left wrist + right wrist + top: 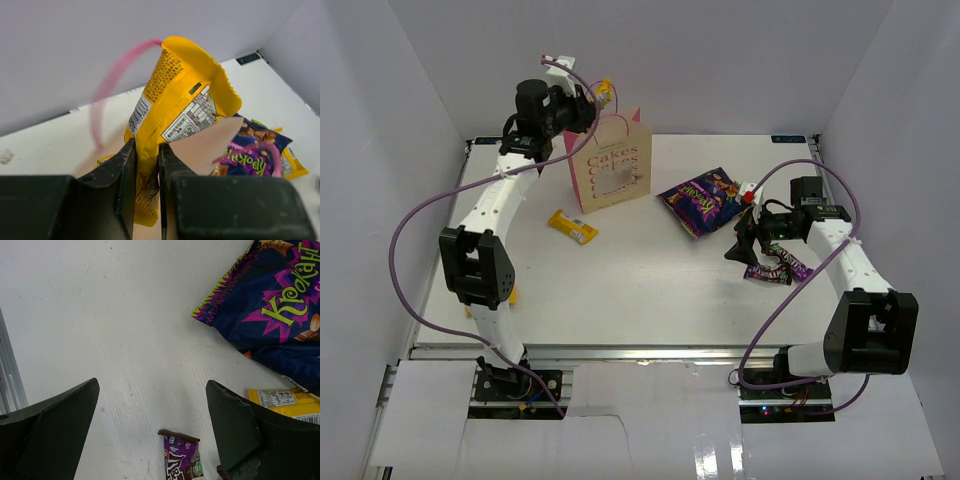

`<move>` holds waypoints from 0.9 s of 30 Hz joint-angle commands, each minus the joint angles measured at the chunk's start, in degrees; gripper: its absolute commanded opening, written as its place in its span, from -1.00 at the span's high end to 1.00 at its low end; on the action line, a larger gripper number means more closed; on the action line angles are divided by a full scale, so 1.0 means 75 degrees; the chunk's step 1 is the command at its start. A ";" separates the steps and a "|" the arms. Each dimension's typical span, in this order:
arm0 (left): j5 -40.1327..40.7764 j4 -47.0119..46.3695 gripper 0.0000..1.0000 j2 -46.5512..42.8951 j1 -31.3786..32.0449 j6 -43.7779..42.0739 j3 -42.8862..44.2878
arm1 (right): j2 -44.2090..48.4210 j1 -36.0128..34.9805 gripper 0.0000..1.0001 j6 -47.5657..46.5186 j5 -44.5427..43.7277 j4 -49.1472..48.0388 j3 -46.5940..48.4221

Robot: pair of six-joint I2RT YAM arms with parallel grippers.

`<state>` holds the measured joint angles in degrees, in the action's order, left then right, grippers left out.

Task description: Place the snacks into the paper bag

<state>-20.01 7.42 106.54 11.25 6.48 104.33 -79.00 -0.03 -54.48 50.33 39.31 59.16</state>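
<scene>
The paper bag (612, 165), upright at the back of the table (650, 290) just left of centre, may tip if my left pincer (147, 150), clamped on a yellow bar (185, 90) above its mouth, catches the pink handle (107, 90); my right pincer (151, 395) gapes over a purple candy packet (181, 460).

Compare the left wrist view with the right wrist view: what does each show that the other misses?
Only the left wrist view: the left gripper shut on a yellow bar, beside the pink handle of the paper bag. Only the right wrist view: the open right gripper and a small purple candy packet. Both: the purple chip bag.
</scene>
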 commanded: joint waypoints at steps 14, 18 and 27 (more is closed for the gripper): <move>0.0289 0.0147 -0.05 -0.0073 0.0294 0.0225 -0.0165 | 0.0011 0.0016 -0.87 0.0417 0.0193 -0.0271 0.0116; 0.0312 0.0159 -0.25 -0.0108 0.0294 0.0273 -0.0037 | -0.0446 -0.0323 -0.93 0.2396 -0.0253 -0.1265 0.0596; 0.1085 0.0440 -0.55 -0.1172 0.0282 0.0156 -0.0513 | -0.1419 -0.1340 -0.94 0.6661 -0.1951 -0.3415 0.1533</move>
<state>-15.31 10.83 106.67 13.61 8.10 102.91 -88.47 -6.42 -12.56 39.90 19.84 66.37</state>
